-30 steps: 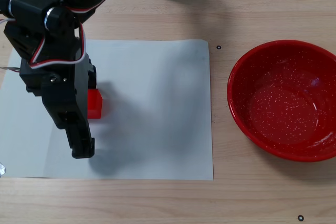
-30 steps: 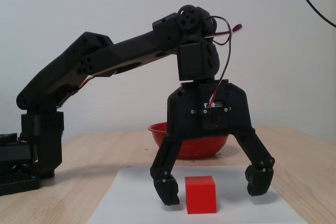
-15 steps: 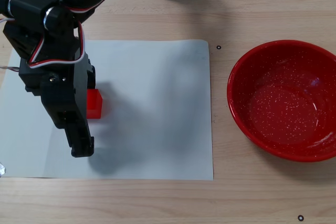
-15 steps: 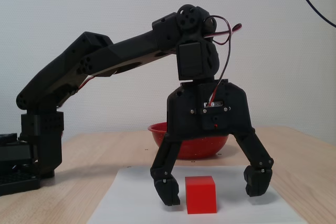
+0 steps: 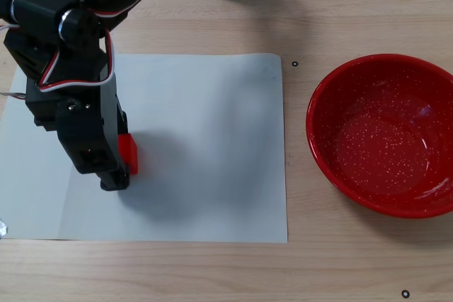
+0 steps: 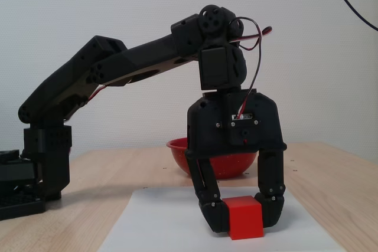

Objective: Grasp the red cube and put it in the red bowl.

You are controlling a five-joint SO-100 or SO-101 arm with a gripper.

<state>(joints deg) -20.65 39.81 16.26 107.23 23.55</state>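
- Gripper (image 6: 242, 221) jaws pressed against two opposite sides of the red cube (image 6: 245, 217); cube sits on the white paper sheet (image 5: 205, 146), low, seemingly not yet lifted.
- From above, cube (image 5: 128, 154) mostly hidden under the gripper; red bowl (image 5: 333, 90) lies well apart, off the sheet's far edge.
- Handling, judged: rigid, light, matte faces, unlikely to slip; flat opposing sides are the right hold.
- Count: one cube, one bowl, one sheet, one arm.

Looked like hobby or lab desk: light wooden tabletop (image 5: 354, 5), white paper sheet (image 5: 205, 146) as work mat, plain white wall (image 6: 118, 4), dangling black cable (image 6: 354, 4).
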